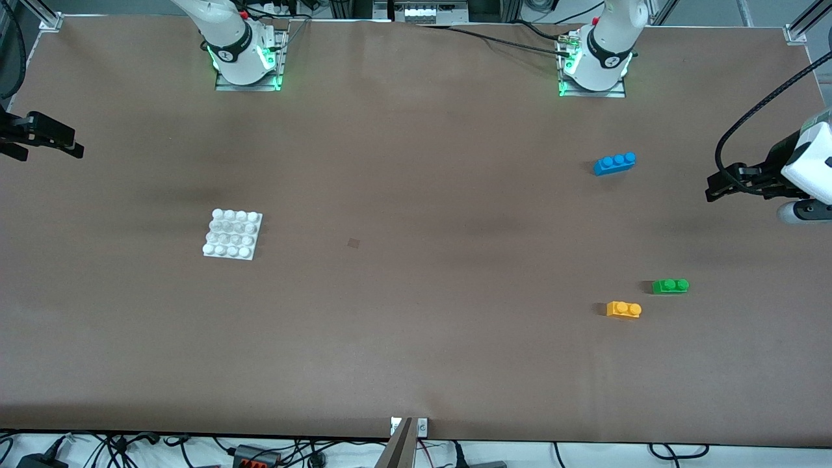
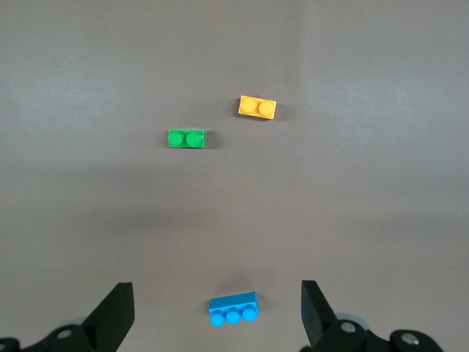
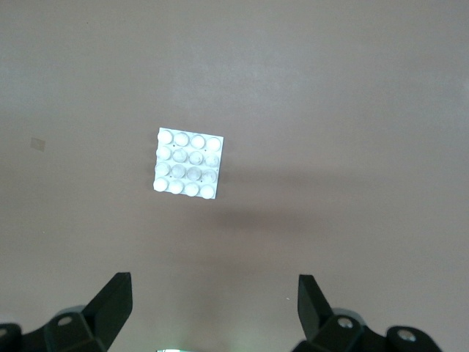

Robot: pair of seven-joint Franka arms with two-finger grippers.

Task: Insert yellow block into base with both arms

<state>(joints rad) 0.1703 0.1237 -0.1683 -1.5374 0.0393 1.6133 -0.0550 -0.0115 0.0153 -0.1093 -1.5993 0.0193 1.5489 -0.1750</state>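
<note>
yellow block (image 1: 624, 309) beside green brick (image 1: 670, 286), blue brick (image 1: 615, 163) farther, white base (image 1: 233, 234) toward right arm's end

A broad table (image 1: 416, 364) under a matte brown cover fills the scene, evenly lit with soft shadows. Aluminium frame posts (image 1: 806, 19) stand at its corners, and what look like black cables (image 1: 117, 448) trail along the near edge.

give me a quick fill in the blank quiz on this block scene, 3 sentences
1. The brick lying closest to the yellow block is the ____ one.
2. The blue brick has ____ studs on top.
3. The left gripper and the right gripper both have their fingers ____, holding nothing; the base lies untouched.

Missing words: green; three; open
</note>
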